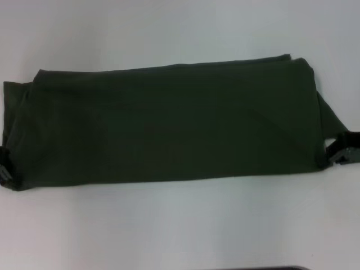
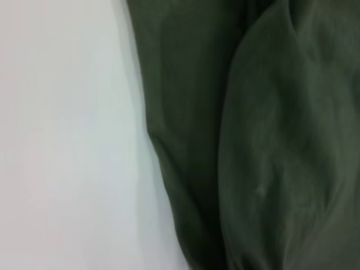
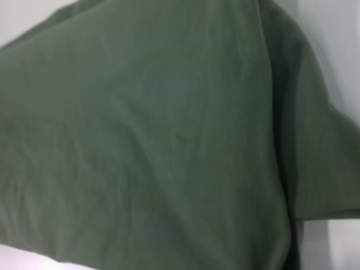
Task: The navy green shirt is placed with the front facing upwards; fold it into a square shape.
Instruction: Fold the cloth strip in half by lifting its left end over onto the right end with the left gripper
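Observation:
The navy green shirt (image 1: 169, 126) lies on the white table as a long dark olive band, folded lengthwise, running from left to right. Its lettering, collar and label are hidden. My left gripper (image 1: 4, 166) is at the band's left end, at the near corner. My right gripper (image 1: 342, 151) is at the band's right end, beside the near corner, where a flap of cloth sticks out. The left wrist view shows folded cloth (image 2: 264, 146) next to bare table. The right wrist view is filled with the cloth (image 3: 157, 140).
The white table (image 1: 180, 225) surrounds the shirt on all sides, with bare surface in front of and behind it. A dark edge (image 1: 270, 268) shows at the bottom of the head view.

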`<state>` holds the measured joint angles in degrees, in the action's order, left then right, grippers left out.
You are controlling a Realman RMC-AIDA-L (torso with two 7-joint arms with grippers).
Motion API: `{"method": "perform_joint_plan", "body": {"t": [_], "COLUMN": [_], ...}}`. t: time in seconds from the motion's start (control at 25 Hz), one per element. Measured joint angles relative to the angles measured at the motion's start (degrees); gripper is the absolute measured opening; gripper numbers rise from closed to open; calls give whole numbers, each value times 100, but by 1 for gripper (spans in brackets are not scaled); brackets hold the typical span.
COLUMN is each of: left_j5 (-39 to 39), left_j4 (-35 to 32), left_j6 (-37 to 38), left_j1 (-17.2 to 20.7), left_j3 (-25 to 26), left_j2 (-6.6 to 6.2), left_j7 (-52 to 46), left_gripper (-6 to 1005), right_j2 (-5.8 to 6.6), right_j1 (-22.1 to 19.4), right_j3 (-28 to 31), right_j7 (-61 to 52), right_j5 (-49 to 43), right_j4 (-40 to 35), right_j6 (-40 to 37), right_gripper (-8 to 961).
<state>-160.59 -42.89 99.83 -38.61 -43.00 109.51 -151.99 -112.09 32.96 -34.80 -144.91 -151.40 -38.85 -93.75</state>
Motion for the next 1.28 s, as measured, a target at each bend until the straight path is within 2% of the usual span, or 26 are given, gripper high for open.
{"method": "perform_joint_plan", "body": {"t": [0.56, 0.8, 1.0, 1.08, 1.12, 1.28], "left_j5": [-131, -135, -135, -136, -139, -149], "left_j4": [12, -74, -397, -472, -503, -683], "left_j6": [108, 122, 130, 156, 167, 210], "left_j1": [19, 64, 174, 181, 181, 186], "left_j3": [-35, -7, 26, 27, 28, 29], "left_j2": [14, 18, 23, 21, 13, -57], "left_j7": [52, 13, -2, -6, -11, -70], "left_gripper": [179, 195, 209, 214, 262, 453], "right_j2": [-59, -23, 29, 59, 80, 152], "right_j1": [-35, 12, 25, 25, 24, 10], "right_j3": [37, 135, 421, 444, 453, 515], "right_j7": [15, -70, -52, -55, -57, -67], "right_j5": [-183, -175, -157, -156, -156, -151], "right_j4": [-44, -44, -44, -44, -46, -216], "right_j6": [-168, -130, -192, -242, -267, -360], "right_gripper": [15, 14, 73, 228, 306, 515]}}
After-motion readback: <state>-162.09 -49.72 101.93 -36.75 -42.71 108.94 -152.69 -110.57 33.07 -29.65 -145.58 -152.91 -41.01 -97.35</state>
